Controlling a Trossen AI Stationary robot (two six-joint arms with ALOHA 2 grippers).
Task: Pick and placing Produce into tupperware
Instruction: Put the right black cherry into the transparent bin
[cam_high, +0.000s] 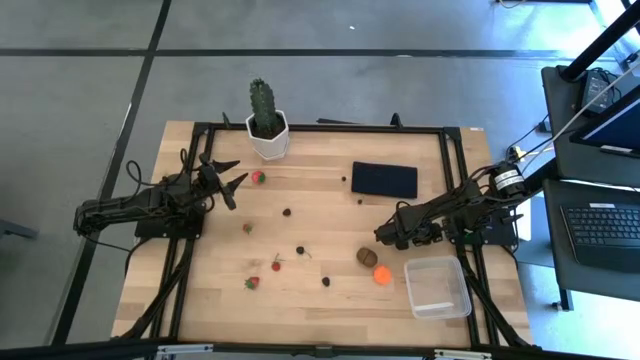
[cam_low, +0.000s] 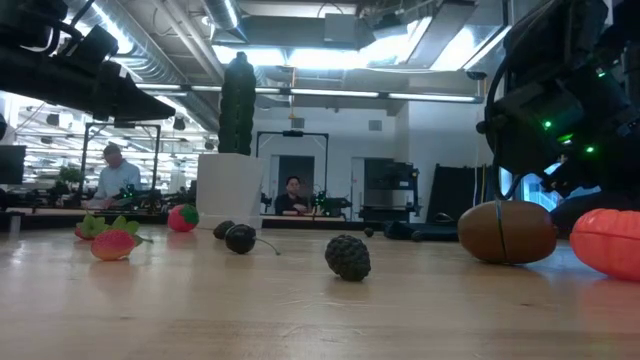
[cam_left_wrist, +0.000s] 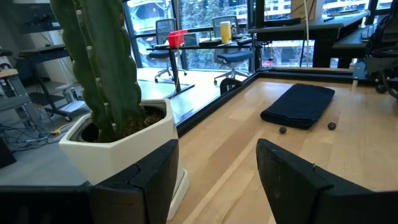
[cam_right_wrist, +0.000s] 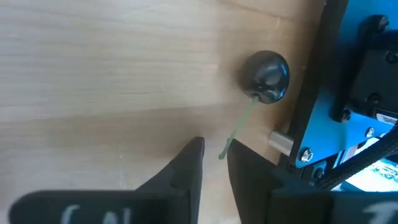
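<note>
A wooden table is seen carrying scattered produce, a clear tupperware, a potted cactus and what looks like a black mat.

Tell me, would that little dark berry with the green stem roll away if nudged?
Probably: the dark berry looks round and glossy, so a push would likely send it rolling on the smooth wooden table. Its thin green stem looks bendy, so it might flex when pulled. The right gripper sits at the stem's end.
</note>
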